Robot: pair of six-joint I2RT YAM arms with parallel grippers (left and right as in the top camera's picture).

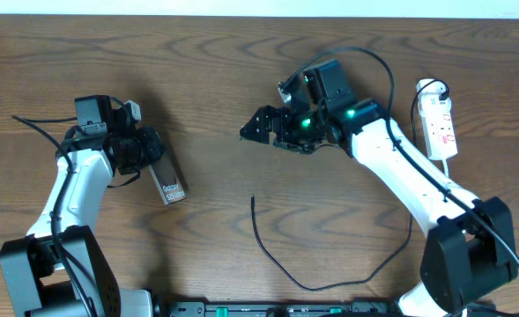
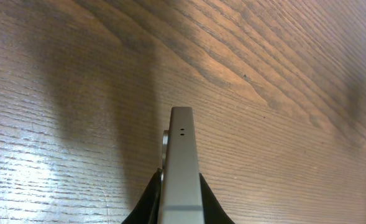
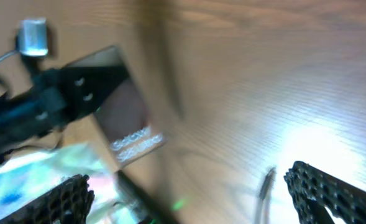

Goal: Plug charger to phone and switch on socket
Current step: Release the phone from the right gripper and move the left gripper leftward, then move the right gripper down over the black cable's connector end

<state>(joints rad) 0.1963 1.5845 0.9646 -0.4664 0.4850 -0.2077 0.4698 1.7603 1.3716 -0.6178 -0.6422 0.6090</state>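
While the left gripper (image 1: 153, 163) clamps the slim glossy brown phone (image 1: 167, 183) near the table's (image 1: 241, 53) left edge, the right gripper (image 1: 257, 126) hangs wide open. Floppy thin black charger cable (image 1: 257, 231) by the front edge, I'd pinch just behind its tip.

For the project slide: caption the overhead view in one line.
Left tool grips the phone, right tool open near the charger's free end, socket at far right.

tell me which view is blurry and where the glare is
Right wrist view: blurred throughout, with white glare on the wooden table and fuzzy lettering on the thin brown smartphone; left wrist view: sharp wood grain, a broad dark shadow at left; overhead view: crisp, evenly lit, soft shadows.
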